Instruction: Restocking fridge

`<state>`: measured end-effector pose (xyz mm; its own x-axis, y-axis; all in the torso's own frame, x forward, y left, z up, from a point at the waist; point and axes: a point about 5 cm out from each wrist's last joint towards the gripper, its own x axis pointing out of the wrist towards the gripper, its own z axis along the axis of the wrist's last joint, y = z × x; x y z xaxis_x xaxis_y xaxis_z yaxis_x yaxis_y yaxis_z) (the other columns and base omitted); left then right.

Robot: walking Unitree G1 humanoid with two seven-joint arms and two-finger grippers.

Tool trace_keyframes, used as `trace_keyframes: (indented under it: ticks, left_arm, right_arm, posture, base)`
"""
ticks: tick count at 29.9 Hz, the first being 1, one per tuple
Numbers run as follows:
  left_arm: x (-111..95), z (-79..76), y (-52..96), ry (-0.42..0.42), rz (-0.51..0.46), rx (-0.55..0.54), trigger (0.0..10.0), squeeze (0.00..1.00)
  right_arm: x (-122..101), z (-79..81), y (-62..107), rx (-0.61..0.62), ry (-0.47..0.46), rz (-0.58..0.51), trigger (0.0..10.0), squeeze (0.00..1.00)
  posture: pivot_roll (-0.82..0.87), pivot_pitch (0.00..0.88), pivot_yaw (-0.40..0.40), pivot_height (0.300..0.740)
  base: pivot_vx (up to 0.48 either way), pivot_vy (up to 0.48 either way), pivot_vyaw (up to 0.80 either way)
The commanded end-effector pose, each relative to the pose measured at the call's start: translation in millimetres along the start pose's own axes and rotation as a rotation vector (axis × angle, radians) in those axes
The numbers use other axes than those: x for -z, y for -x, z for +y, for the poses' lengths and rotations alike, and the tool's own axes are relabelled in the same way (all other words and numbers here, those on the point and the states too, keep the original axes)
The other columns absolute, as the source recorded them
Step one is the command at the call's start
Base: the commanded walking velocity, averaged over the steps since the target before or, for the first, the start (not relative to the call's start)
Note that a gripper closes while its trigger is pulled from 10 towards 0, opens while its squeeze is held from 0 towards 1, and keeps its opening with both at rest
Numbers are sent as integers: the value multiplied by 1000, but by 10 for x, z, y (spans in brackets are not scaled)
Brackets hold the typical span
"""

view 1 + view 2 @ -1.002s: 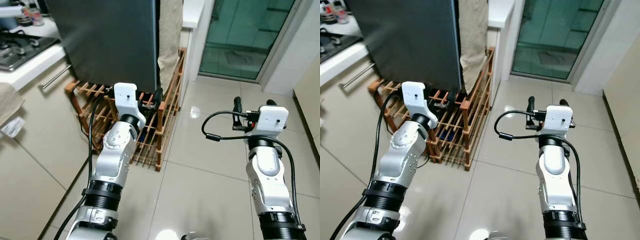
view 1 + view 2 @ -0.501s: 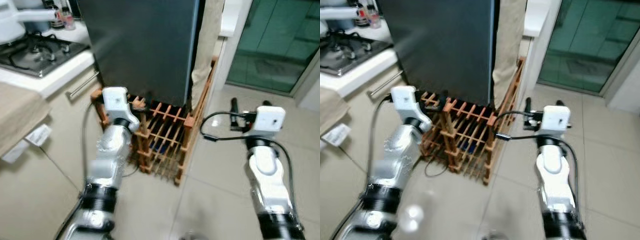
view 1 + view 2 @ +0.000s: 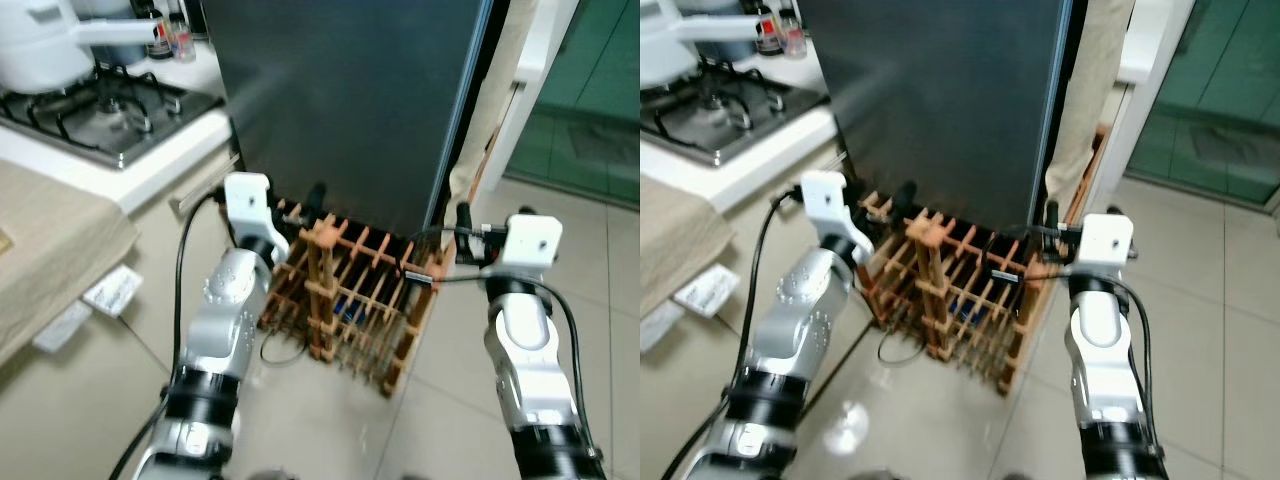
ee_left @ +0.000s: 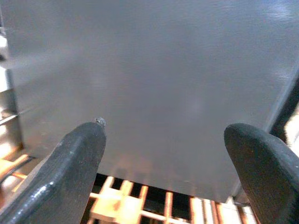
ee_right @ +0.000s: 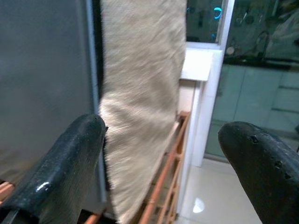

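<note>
A tall dark grey fridge (image 3: 350, 90) stands straight ahead with its door closed. My left gripper (image 4: 163, 135) is open and empty, held low in front of the fridge's lower left part, just above a wooden lattice rack (image 3: 350, 290). My right gripper (image 5: 163, 130) is also open and empty, held low near the fridge's right edge and facing a beige cloth (image 5: 140, 93) that hangs beside it. Neither gripper touches the fridge.
The wooden rack sits on the tiled floor against the fridge base. A gas stove (image 3: 100, 110) with a white pot (image 3: 50, 50) is on the counter at left. A green glass door (image 3: 600, 100) is at right. White tags hang at the cabinet front.
The camera has swung left and closer, so the fridge and rack now sit in the middle. Both arms keep their low pose with open fingers.
</note>
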<state>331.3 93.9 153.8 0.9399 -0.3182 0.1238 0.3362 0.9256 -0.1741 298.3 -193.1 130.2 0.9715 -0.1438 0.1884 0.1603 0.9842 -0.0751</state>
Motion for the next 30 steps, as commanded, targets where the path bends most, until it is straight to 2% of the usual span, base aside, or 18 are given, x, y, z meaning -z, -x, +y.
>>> trace_keyframes:
  ticks: [1,8,12,20,25,30]
  left_arm:
    - [-16,-17,-19,-15,6,13,10000,0]
    - [27,-22,-37,-14,29,19,10000,0]
    - [28,35,-62,-18,40,-21,10000,0]
    - [26,53,-95,-24,46,-49,10000,0]
    - [16,31,-113,-24,39,-50,10000,0]
    - [-2,43,-126,-3,26,-78,10000,0]
  right_arm:
    - [-31,-27,-5,6,3,-11,10000,514]
    - [-58,-74,-5,35,32,-25,10000,514]
    - [-89,-114,-22,43,47,-42,10000,522]
    - [-115,-143,-19,54,60,-46,10000,518]
    - [-106,-125,-17,35,64,-46,10000,518]
    - [-147,-135,-15,43,67,-69,10000,518]
  posture:
    - [-148,34,41,732]
    - [-150,24,42,732]
    - [-156,25,44,732]
    - [-163,34,40,732]
    - [-165,41,40,732]
    - [-167,44,40,732]
  base:
    - [0,-454,0]
    - [36,-434,-67]
    - [0,0,-800]
    - [0,0,0]
    - [0,0,-779]
    - [0,0,0]
